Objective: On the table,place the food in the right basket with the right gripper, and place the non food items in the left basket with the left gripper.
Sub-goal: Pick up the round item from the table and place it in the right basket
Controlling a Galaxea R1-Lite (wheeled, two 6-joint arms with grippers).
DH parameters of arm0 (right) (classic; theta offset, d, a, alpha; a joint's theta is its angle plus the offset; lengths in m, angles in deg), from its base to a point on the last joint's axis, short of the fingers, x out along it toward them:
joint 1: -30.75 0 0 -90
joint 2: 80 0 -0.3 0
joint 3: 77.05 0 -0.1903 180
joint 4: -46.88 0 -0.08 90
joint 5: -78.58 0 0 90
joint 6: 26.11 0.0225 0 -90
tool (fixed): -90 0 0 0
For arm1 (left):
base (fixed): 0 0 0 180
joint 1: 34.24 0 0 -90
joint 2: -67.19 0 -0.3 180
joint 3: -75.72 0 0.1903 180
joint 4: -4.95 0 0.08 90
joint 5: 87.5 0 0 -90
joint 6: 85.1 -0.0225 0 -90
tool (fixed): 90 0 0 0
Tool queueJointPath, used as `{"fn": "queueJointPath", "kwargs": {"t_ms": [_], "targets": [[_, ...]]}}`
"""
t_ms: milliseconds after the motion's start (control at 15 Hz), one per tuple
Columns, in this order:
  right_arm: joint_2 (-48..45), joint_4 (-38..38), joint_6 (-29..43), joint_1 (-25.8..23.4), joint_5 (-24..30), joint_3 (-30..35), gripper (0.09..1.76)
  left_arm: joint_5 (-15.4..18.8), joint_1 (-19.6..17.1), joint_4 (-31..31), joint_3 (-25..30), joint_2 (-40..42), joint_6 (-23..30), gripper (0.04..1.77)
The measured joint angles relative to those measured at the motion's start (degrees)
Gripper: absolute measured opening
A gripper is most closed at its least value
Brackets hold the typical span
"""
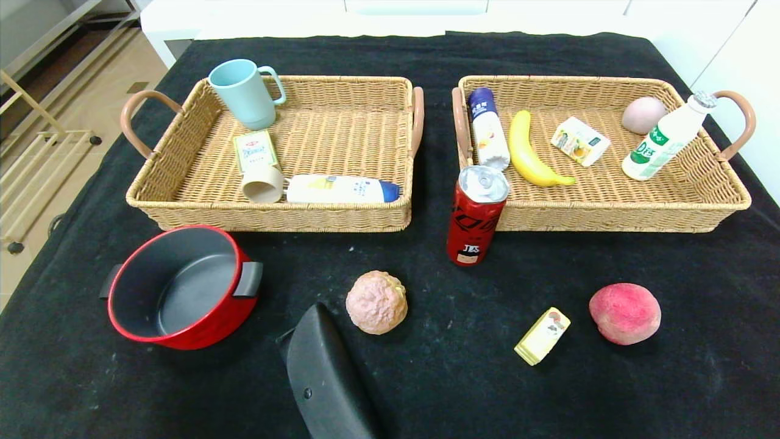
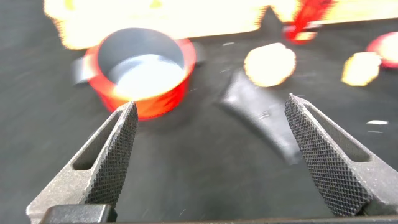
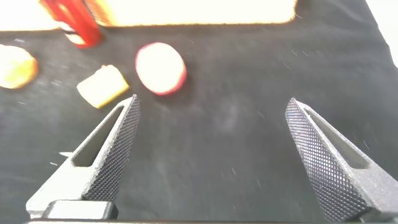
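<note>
We logged the bench at this moment with six items still loose on its black cloth: a red pot at near left, a bun and a black curved object near centre, a red can standing against the near wall of the right basket, a yellow carton and a peach at near right. The left basket already held several items. The left gripper hovered above the cloth near the pot, jaws spread wide and empty; the right gripper hovered near the peach and carton, likewise wide and empty. We judged the pot a non-food item; to lift it well, the left jaws should straddle its rim wall, not the slippery side handles.
</note>
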Motion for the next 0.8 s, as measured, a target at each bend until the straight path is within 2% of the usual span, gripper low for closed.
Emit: {"fn": "queueJointPath", "kwargs": {"t_ms": [267,533,800], "targets": [[14.2,5.8,0.8,6.4,1.5,-5.5,1.71,5.2,5.8,1.9,-6.0,-13.7,-0.2,1.72],[26.9,15.2,1.0,13.3,1.7,-7.6,1.71,5.8,13.9,2.0,-12.8,-26.6,-1.4,1.72],[34.2,16.4,0.1,19.5,-0.8,-9.4,1.71,5.5,19.7,2.2,-16.8,-36.1,-4.8,1.72]]}}
